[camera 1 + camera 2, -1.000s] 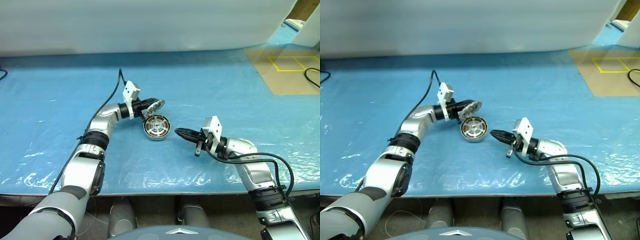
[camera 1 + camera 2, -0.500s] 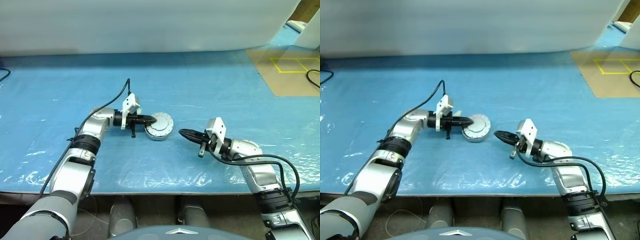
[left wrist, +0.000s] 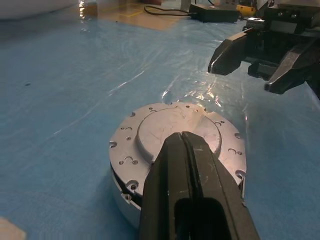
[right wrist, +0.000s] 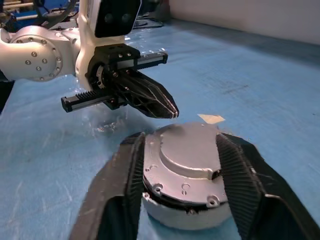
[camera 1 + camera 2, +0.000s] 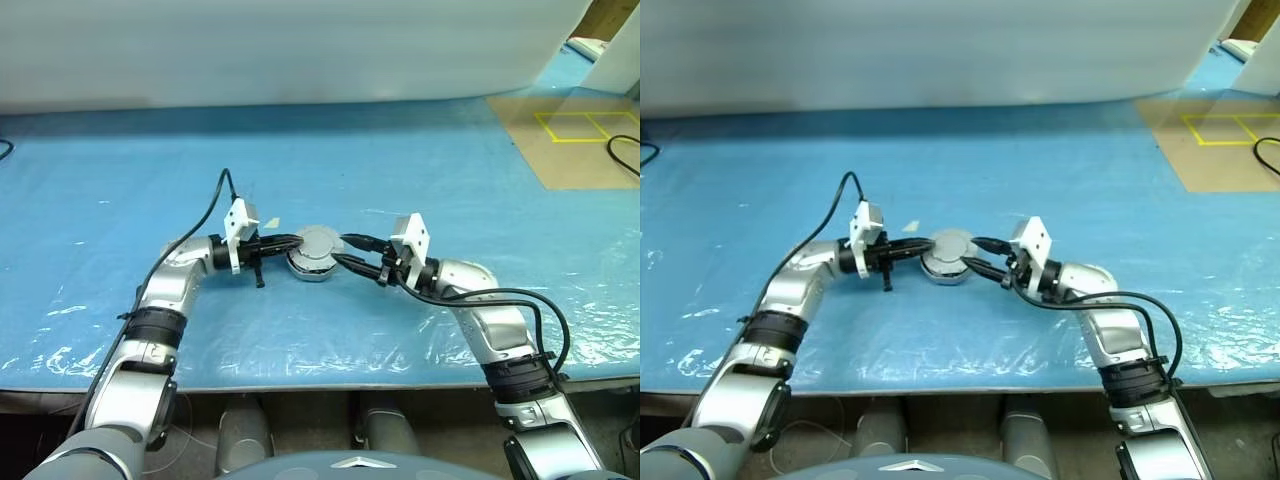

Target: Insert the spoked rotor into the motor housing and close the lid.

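Silver-grey arms, black joint bands, black two-finger grippers.
Smooth metallic shells with small round screw heads near the left wrist. White boxy camera mounts above left gripper [image 5: 292, 241] and right gripper [image 5: 345, 252]. Black cables looping along both forearms. Fingers [image 4: 240, 185] wedge-shaped, ribbed inside; toothed black rack across the left gripper's base.

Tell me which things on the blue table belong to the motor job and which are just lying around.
Job: lid on motor housing; left gripper, shut; right gripper, open beside the motor.
Lying about: paper scrap; cardboard with yellow tape.
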`<state>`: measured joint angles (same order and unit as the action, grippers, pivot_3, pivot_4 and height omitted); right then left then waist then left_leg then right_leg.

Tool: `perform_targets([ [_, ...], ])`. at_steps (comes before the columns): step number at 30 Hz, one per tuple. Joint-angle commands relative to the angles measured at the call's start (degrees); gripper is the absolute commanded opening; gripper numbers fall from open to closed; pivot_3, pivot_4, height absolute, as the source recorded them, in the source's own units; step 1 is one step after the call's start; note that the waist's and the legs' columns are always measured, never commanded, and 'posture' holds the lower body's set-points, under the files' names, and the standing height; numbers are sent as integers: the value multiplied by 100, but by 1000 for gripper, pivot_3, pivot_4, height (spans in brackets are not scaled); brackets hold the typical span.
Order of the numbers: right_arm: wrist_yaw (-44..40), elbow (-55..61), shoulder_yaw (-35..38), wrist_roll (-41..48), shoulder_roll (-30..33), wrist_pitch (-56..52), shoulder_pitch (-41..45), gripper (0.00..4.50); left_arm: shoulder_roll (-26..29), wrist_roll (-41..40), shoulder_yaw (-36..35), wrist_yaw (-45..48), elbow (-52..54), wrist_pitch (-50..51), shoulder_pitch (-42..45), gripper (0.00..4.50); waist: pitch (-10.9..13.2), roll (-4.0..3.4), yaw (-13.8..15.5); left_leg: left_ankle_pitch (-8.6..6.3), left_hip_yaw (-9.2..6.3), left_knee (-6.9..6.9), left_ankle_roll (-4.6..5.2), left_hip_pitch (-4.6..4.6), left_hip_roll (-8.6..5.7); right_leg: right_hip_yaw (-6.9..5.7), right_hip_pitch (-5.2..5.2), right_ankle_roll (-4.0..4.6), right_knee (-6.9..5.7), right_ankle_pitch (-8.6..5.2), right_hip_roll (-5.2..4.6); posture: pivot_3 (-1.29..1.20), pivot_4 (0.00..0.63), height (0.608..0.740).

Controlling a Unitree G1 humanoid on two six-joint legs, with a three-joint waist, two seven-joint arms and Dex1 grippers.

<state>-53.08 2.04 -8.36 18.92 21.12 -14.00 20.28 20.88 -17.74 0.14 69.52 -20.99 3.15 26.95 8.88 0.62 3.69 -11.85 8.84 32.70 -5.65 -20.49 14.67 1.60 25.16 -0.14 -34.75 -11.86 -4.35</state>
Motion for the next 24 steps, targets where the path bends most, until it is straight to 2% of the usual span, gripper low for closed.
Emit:
perform_targets([
  [1, 89, -86, -61, 2, -114, -198, 378, 3533, 138, -250, -149, -215, 828, 216, -390, 0, 0, -1, -3, 0, 0, -1, 0, -3, 0, -2, 0, 0, -1, 0, 0, 0, 150, 740],
  [4, 94, -319, -200, -79, -191, -406, 680, 4457, 215, -333, -165, -389, 1274, 332, -771, 0, 1, -1, 23, 0, -1, -2, 0, 0, 3, -4, 1, 0, -1, 0, 1, 0, 150, 740],
  [11, 91, -962, -529, -577, -200, -382, 1082, 4457, 262, -438, -209, -807, 1861, 432, -1295, 0, 1, -2, 19, 0, 1, -1, 0, 0, 3, -5, 1, 0, 0, 0, 1, 0, 150, 740],
  [19, 101, -1444, -698, -1107, -186, -8, 1209, 4457, 256, -477, -203, -1022, 1938, 299, -1578, 0, 1, -2, 2, 0, 2, 0, -1, 4, 3, -3, 1, 0, -2, 0, 2, 0, 150, 740],
  [22, 140, -1541, -681, -1180, -237, 83, 1281, 3819, 262, -486, -236, -1081, 1920, 249, -1623, 0, 1, -2, 1, 0, 3, 1, 0, 7, 3, -1, 1, 0, -4, 0, 3, 0, 150, 740],
  [24, 123, -1579, -685, -1203, -261, 114, 1320, 3196, 274, -485, -267, -1130, 1914, 213, -1655, 0, 1, -2, -3, 0, 4, 3, 0, 8, 3, 0, 1, 0, -6, 0, 3, 0, 150, 740],
])
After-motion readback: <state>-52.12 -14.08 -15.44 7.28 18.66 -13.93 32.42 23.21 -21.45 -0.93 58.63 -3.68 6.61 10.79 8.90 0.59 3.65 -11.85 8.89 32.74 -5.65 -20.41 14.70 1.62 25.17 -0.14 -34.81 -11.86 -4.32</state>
